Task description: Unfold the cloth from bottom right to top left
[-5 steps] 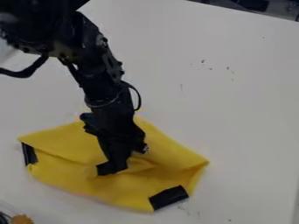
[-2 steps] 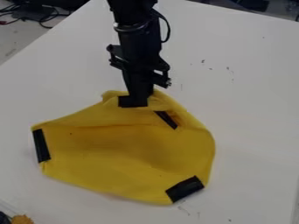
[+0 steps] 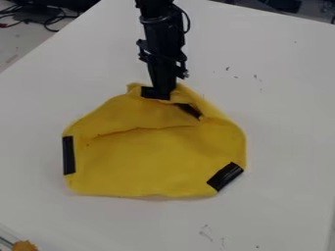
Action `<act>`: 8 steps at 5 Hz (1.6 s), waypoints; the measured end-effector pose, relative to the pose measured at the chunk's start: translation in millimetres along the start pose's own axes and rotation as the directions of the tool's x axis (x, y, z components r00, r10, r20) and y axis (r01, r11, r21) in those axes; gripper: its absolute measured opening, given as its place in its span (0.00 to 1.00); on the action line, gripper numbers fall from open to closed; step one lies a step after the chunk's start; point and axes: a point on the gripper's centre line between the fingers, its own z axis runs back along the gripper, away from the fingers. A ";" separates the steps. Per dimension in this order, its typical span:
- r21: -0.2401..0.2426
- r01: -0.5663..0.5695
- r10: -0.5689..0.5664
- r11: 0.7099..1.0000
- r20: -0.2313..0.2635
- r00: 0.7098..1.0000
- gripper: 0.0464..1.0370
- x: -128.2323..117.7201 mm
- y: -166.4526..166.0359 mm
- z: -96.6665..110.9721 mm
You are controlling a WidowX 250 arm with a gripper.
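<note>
White desk [image 3: 288, 142], biggest thing, under and all around the cloth. Yellow cloth [image 3: 150, 159] next: on the desk, mostly spread but not flat, with a long uneven crease running across it above its middle. Top edge bunched and puckered; bottom edge nearly straight, slightly wavy. Right side bulges out, with a fold slanting down from the top.

Black robot arm [image 3: 160, 27], above the cloth's top edge, comes in from the far side, near upright with a slight tilt. Its gripper [image 3: 157, 93] points down at the cloth's top edge, touching it, fingers clenched on the yellow fabric, which gathers around them.

Dark cables [image 3: 49, 18] past the desk edge, well apart from the cloth, beyond its upper left.

Three black patches on the cloth: left patch [image 3: 68, 155] upright along its left edge; lower-right patch [image 3: 225, 176] slanted across that corner; upper patch [image 3: 190, 110] just right of and below the fingers, partly tucked under a fold.

Orange-brown fuzzy item [image 3: 25, 245], below and left of the cloth, cut off by the view's edge. Small dark marks on the desk, above right of the cloth and below it.
</note>
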 end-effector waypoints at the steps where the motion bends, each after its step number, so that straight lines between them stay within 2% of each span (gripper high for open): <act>1: -0.050 0.014 -0.015 0.999 -0.003 1.000 0.01 -0.3 12.4 -19.5; 2: -0.057 0.033 -0.033 0.998 0.005 0.999 0.04 -1.6 16.7 -22.6; 3: -0.055 0.036 -0.035 0.998 0.018 0.999 0.20 -4.5 19.7 -25.2; 4: -0.060 0.033 -0.032 0.998 0.018 0.999 0.43 -5.7 18.8 -25.6; 5: -0.032 0.029 -0.028 0.999 0.020 0.999 0.69 -8.0 19.4 -20.5; 6: 0.045 0.033 -0.035 0.998 0.055 0.998 0.94 -6.5 14.9 -6.4; 7: 0.126 0.056 -0.069 0.990 0.102 0.992 0.96 2.6 4.0 18.9; 8: 0.170 0.038 -0.059 0.985 0.118 0.991 0.96 5.6 -10.3 43.8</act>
